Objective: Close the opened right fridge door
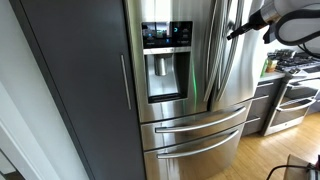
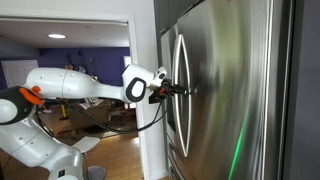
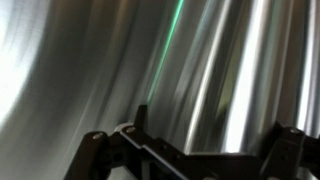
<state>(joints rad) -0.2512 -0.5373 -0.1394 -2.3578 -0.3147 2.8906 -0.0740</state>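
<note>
Reaching in from nine o'clock in an exterior view, the white jointed robot arm [image 2: 80,85] sets its black two-fingered gripper [image 2: 183,89] against the tall, narrow brushed stainless-steel right fridge door [image 2: 240,70]. The gripper sits close by the long curved vertical steel bar handle [image 2: 184,125]; whether it touches bar or panel cannot be told. From the front, in an exterior view, the gripper [image 1: 238,32] is high on that door [image 1: 243,75], at about one o'clock of the fridge front. The door lies nearly in line with its neighbour, and any gap left cannot be made out. The wrist view shows the fingers [image 3: 95,148] spread wide at six o'clock, clasping nothing, before streaked steel. At nine o'clock of the right door stands the steel door with a black dispenser [image 1: 165,60]. Wide steel drawers [image 1: 195,130] lie at six o'clock.
</note>
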